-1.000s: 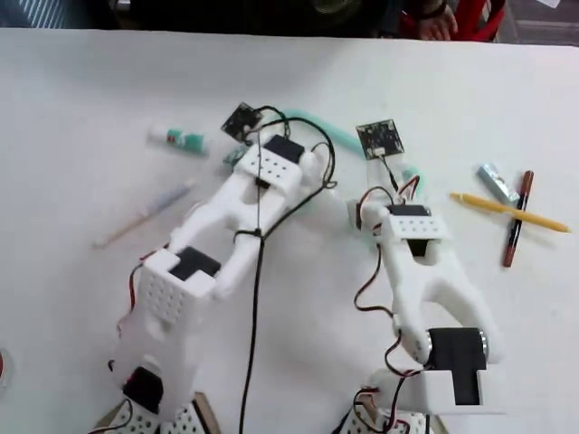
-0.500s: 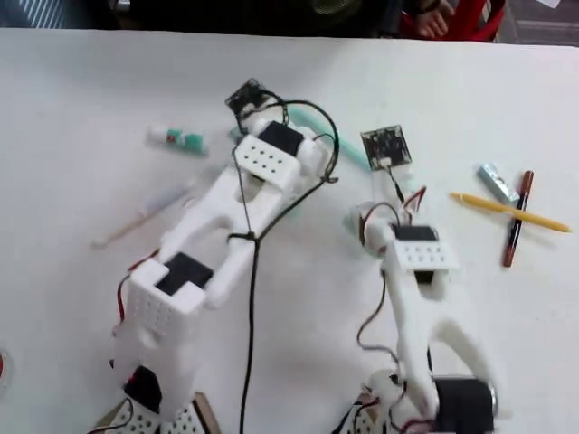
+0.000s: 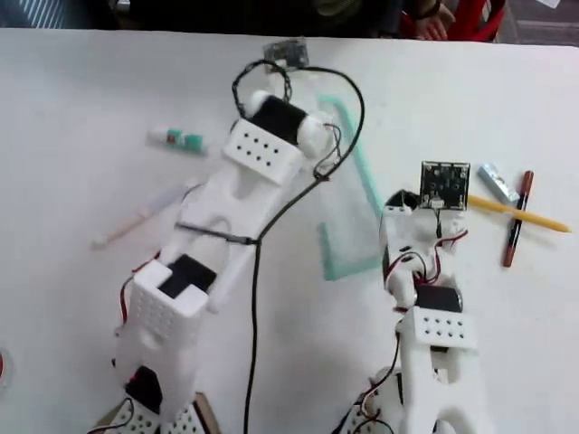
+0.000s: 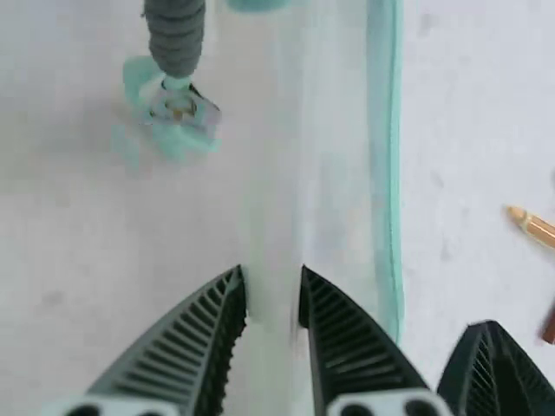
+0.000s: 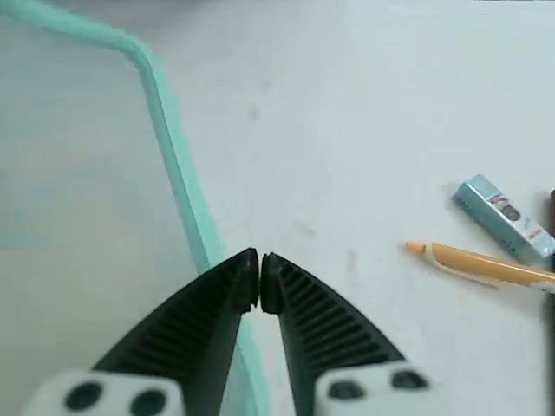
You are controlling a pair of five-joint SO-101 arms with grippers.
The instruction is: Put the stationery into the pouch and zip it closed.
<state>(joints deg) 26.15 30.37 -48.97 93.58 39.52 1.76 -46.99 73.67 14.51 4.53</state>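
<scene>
- My left jaws are open astride the pouch (image 4: pixel 334 156) wall; my right jaws are clenched at its rim.
- I should spread its mouth gently, without letting it slip.

Left arm stretched farther up the table, carrying the left gripper (image 4: pixel 271 286) along the pouch (image 3: pixel 355 212). Right arm pulled back toward its base and swung right, nearer the yellow pencil (image 3: pixel 488 205). Pouch was mostly hidden under the arms, now lies uncovered between them
</scene>
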